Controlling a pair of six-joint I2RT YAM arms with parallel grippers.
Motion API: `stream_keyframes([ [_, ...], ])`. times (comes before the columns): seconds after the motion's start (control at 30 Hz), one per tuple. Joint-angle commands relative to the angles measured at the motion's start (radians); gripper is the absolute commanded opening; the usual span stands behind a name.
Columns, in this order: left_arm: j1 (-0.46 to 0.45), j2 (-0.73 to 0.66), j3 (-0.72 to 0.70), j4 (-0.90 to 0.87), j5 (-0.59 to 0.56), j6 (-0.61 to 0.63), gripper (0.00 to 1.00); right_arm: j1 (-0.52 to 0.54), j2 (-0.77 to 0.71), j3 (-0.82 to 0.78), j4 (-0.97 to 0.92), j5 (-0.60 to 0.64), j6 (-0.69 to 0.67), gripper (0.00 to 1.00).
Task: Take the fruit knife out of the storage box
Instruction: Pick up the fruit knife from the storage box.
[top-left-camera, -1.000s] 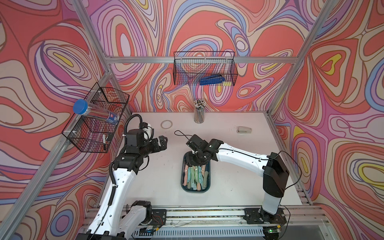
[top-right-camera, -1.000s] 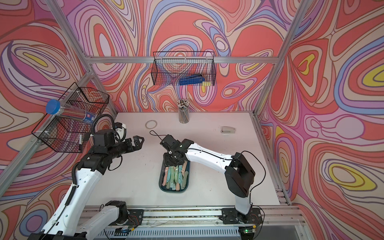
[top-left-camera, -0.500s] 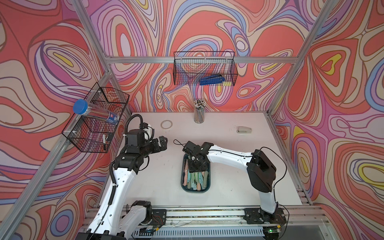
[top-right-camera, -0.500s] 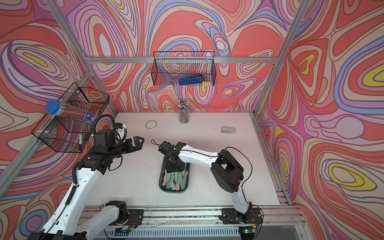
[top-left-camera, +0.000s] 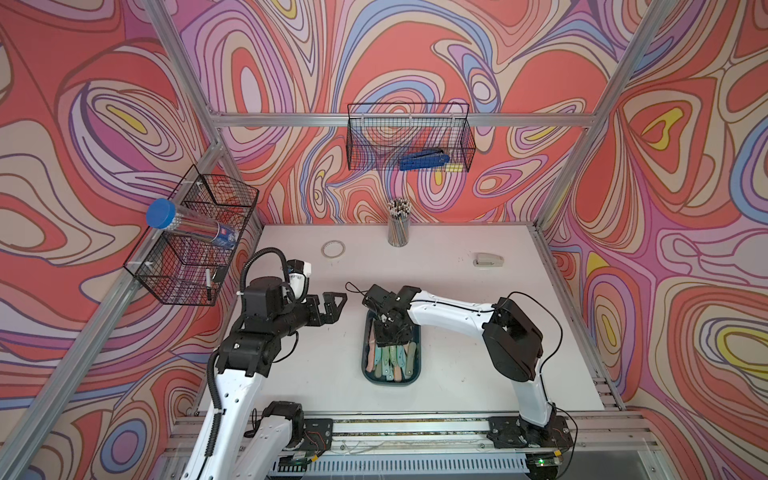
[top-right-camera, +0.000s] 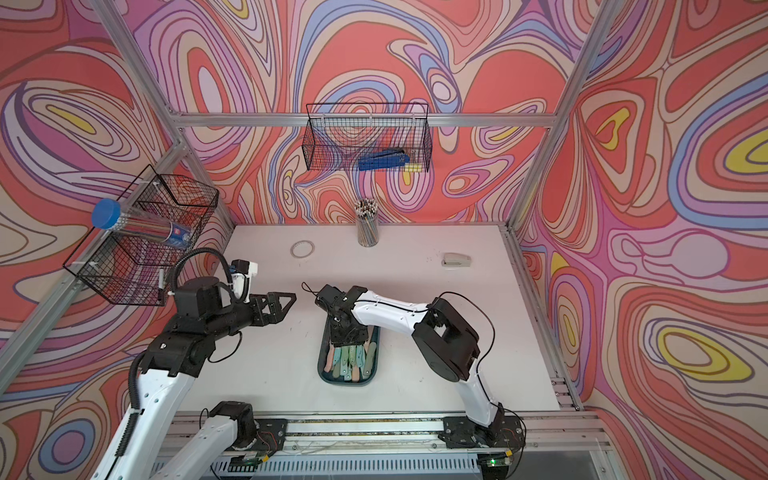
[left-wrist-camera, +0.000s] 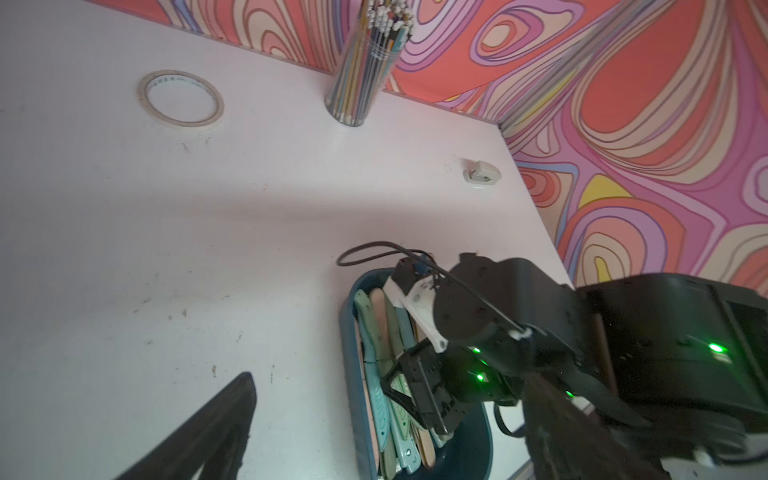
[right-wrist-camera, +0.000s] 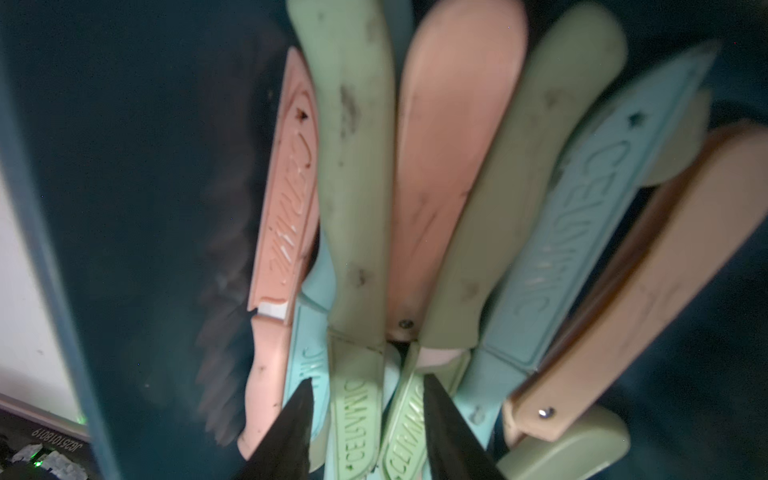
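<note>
Two claws; the left claw (top-left-camera: 335, 306) gapes wide over the tabletop (top-left-camera: 307, 374), beside the box (top-left-camera: 417, 362); inside it the knives (top-left-camera: 390, 360) lie lengthwise, side by side; the right claw (right-wrist-camera: 368, 384), nearer, half-open, straddles a green knife (right-wrist-camera: 357, 411) just beneath, set across its long axis.

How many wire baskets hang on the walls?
2. One basket on the left wall, holding a blue-capped tube; another on the back wall, above the pencil cup. None looks hidden.

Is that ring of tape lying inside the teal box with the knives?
No, the tape ring lies on the white table near the back wall, well apart from the teal box.
</note>
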Motion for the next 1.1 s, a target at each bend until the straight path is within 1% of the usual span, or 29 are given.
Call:
stream_keyframes([
  [0.0, -0.005, -0.021, -0.002, -0.037, 0.132, 0.014, 1.0, 0.006, 0.047, 0.031, 0.001, 0.014, 0.011, 0.44],
  [0.1, -0.005, -0.025, -0.012, -0.051, 0.146, 0.019, 1.0, 0.006, 0.061, 0.038, 0.0, 0.023, 0.009, 0.42],
  [0.23, -0.005, -0.032, -0.029, -0.046, 0.165, 0.014, 0.99, 0.006, 0.073, 0.034, 0.004, 0.029, 0.01, 0.35],
  [0.33, -0.005, -0.041, -0.028, -0.047, 0.133, 0.016, 0.99, 0.006, 0.065, 0.021, 0.014, 0.035, 0.014, 0.27],
  [0.4, -0.005, -0.043, -0.028, -0.052, 0.112, 0.017, 0.99, 0.006, 0.056, 0.018, 0.014, 0.042, 0.013, 0.23],
  [0.53, -0.006, -0.052, -0.025, -0.066, 0.034, 0.018, 1.0, 0.006, 0.031, 0.008, 0.023, 0.055, 0.017, 0.16],
  [0.6, -0.007, -0.054, -0.026, -0.067, 0.019, 0.022, 0.99, 0.006, 0.019, 0.003, 0.026, 0.057, 0.017, 0.13],
  [0.77, -0.007, -0.038, -0.028, -0.06, 0.018, 0.02, 0.99, 0.006, -0.004, -0.006, 0.032, 0.067, 0.02, 0.09],
  [0.93, -0.008, -0.029, -0.033, -0.05, 0.024, 0.02, 0.99, 0.006, -0.05, 0.0, 0.024, 0.063, 0.022, 0.09],
  [1.07, -0.008, -0.022, -0.034, -0.05, 0.02, 0.021, 0.99, 0.006, -0.095, 0.004, -0.003, 0.082, 0.022, 0.09],
])
